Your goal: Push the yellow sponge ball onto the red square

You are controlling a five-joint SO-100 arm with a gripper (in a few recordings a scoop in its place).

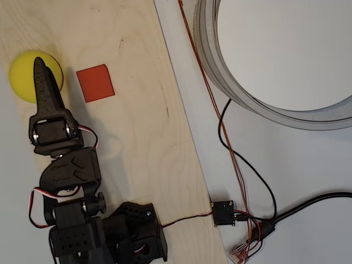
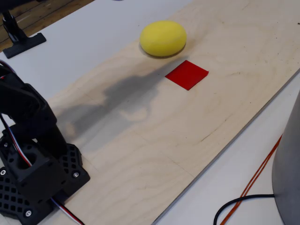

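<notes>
Yellow sponge ball (image 1: 25,74) sits at the plywood tabletop's (image 1: 137,143) left edge in the overhead view, just beside the red square (image 1: 95,83). My gripper (image 1: 40,69) hangs over the ball, jaws partly open. I reckon a glancing shove rolls it off the board. No readable writing anywhere.

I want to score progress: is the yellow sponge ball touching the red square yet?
Apart. In the fixed view, bare wood separates the yellow sponge ball from the red square; the overhead view shows the same gap.
</notes>
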